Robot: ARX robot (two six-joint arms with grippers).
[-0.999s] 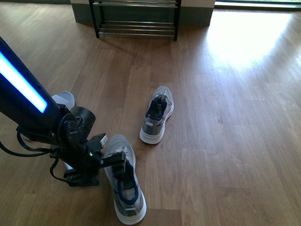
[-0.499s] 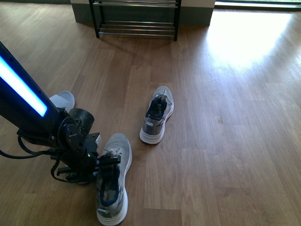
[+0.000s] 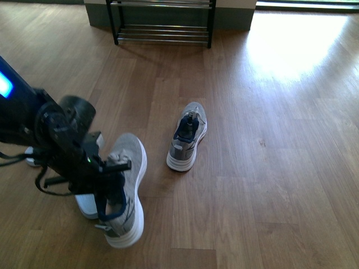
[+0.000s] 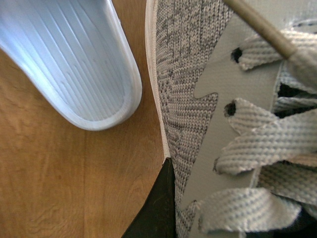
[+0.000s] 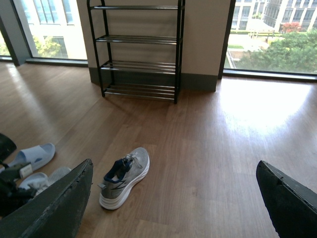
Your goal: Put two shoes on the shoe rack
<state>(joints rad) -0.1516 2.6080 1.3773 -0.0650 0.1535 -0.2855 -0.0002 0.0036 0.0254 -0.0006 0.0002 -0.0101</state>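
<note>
My left gripper point(image 3: 114, 180) is shut on a grey knit sneaker point(image 3: 125, 190) at its laced opening and holds it tilted above the floor at the near left. In the left wrist view the sneaker's knit side point(image 4: 190, 74) fills the right half of the frame, with one dark fingertip point(image 4: 156, 213) against its edge. A second grey sneaker point(image 3: 188, 136) lies on the floor in the middle, also seen in the right wrist view point(image 5: 124, 177). The shoe rack point(image 3: 162, 25) stands at the far wall. My right gripper point(image 5: 173, 210) is open, high above the floor.
A pale blue slide sandal point(image 4: 74, 64) lies on the floor right under the held sneaker, its edge showing in the front view point(image 3: 87, 206). Another slide point(image 5: 34, 155) lies further left. Bare wooden floor point(image 3: 269, 168) stretches between the shoes and the rack point(image 5: 138, 49).
The left arm has drawn back to the left and risen, lifting the grey sneaker off the floor and tilting it. The middle sneaker has not moved.
</note>
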